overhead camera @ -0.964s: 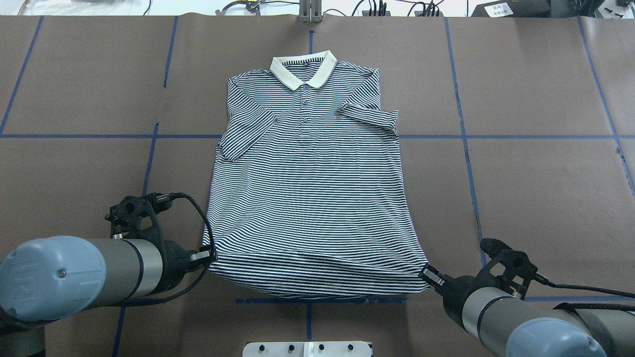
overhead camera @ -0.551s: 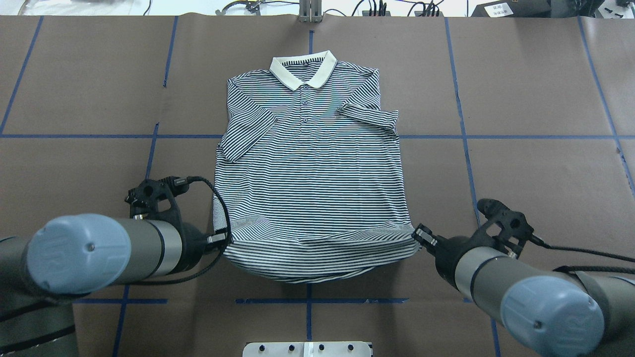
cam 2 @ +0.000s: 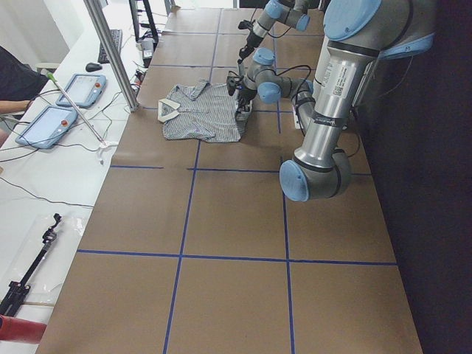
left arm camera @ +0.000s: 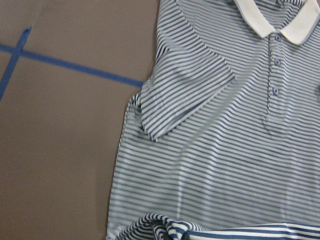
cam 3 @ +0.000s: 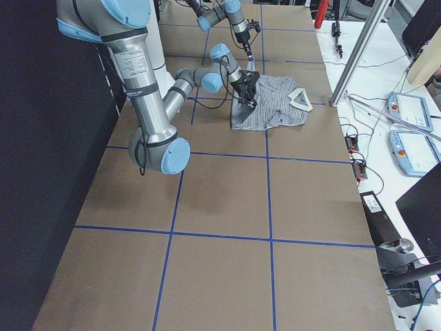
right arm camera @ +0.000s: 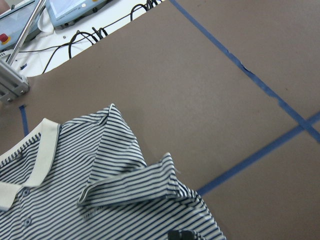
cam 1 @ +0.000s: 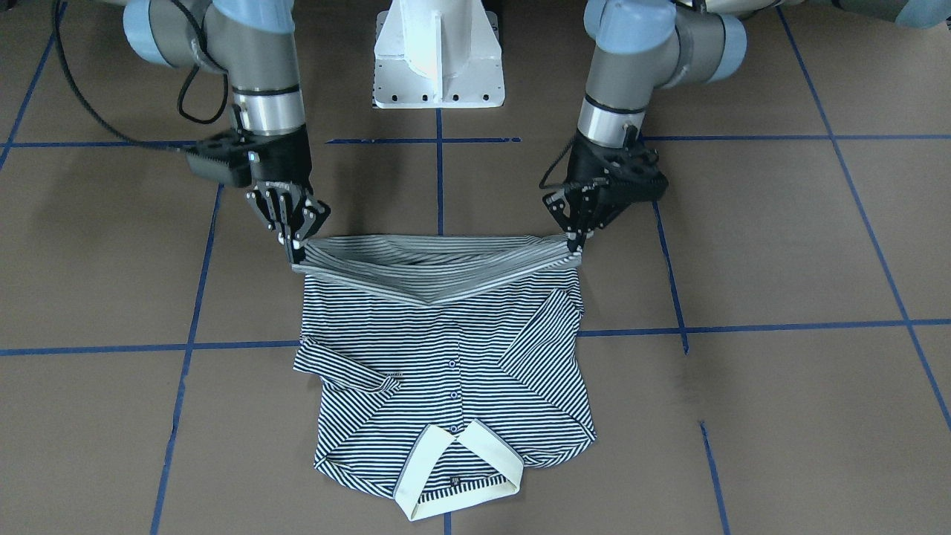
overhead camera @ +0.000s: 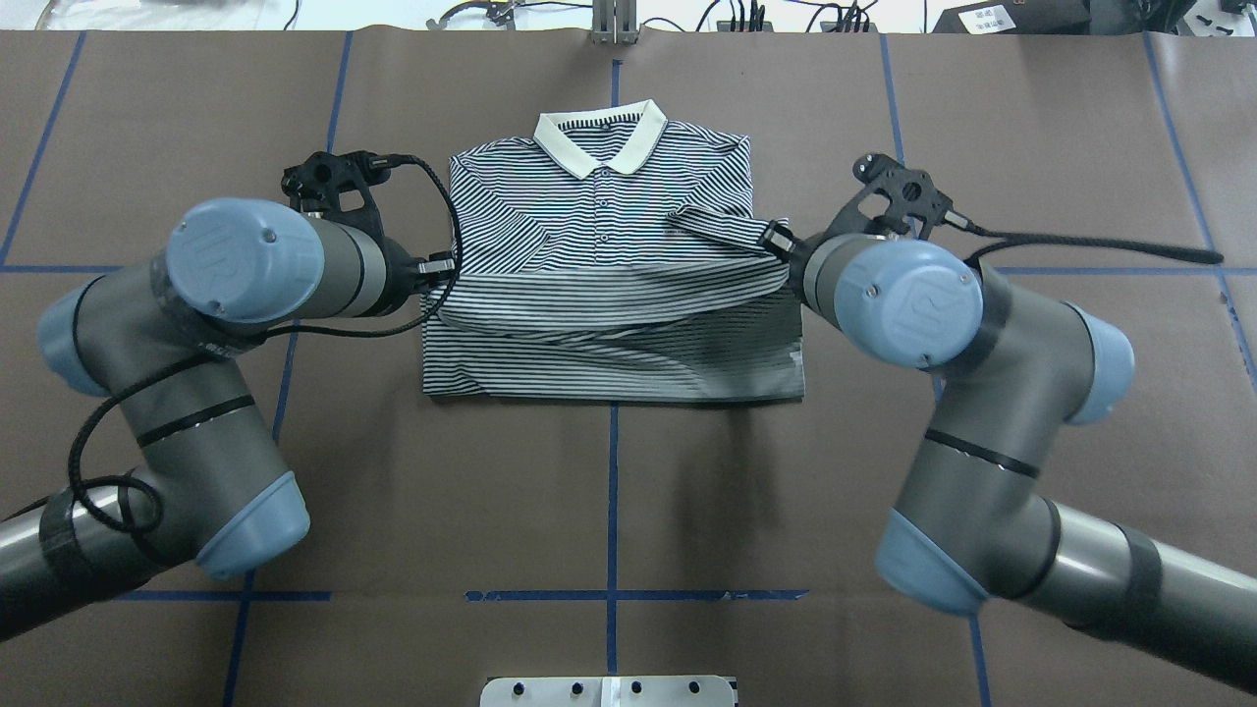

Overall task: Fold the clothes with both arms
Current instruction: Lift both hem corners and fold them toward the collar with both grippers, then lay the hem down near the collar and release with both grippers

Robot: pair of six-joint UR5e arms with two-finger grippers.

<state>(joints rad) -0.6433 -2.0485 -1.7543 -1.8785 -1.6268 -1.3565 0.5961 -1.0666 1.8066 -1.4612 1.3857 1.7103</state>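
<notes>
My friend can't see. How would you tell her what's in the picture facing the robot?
Two robot grippers pinch the bottom corners of a striped polo shirt, the right gripper on the picture's left, the left gripper on its right, holding the hem up. The rest lies flat on a brown table with blue tape lines, cream collar nearest the camera.

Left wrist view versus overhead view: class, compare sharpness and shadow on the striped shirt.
Left wrist view: the polo shirt looks soft, stripes smeared and bluish. Overhead view: stripes crisp, but a dark shadow beside the right arm dims the shirt's right-hand part.
</notes>
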